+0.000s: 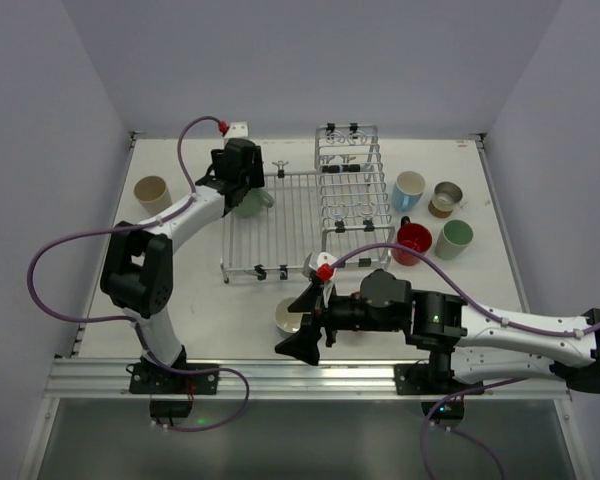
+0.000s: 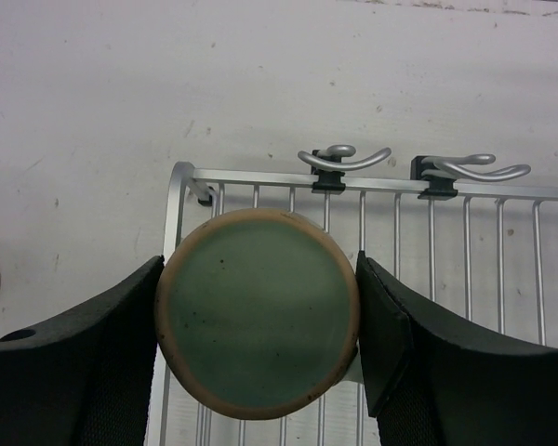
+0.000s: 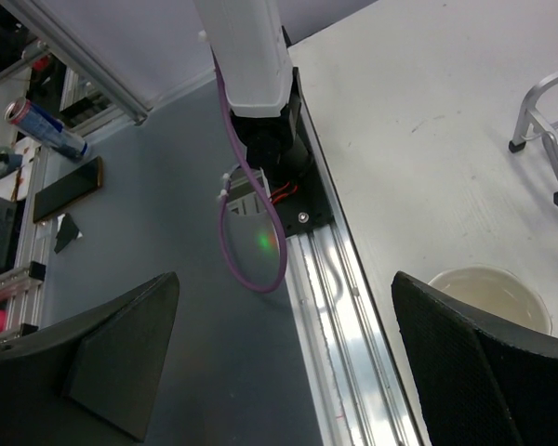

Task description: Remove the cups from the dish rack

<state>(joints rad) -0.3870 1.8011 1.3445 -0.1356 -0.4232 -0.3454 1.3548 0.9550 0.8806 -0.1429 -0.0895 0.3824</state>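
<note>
The silver wire dish rack [image 1: 290, 225] stands mid-table. My left gripper [image 1: 242, 185] is shut on an upside-down sage green cup [image 2: 258, 308] at the rack's far left corner [image 2: 181, 177]; both fingers [image 2: 391, 334] press its sides. My right gripper [image 1: 300, 322] is open and empty near the table's front edge, beside a cream cup [image 1: 286, 318] standing on the table. In the right wrist view that cup [image 3: 488, 293] shows just past the right finger [image 3: 484, 372]. The raised pronged section [image 1: 348, 180] looks free of cups.
Light blue [image 1: 409, 189], tan [image 1: 445, 198], red [image 1: 413, 243] and sage green [image 1: 454, 238] cups stand right of the rack. A beige cup [image 1: 152, 194] stands at the far left. The table's metal front rail [image 3: 353, 316] runs under my right gripper.
</note>
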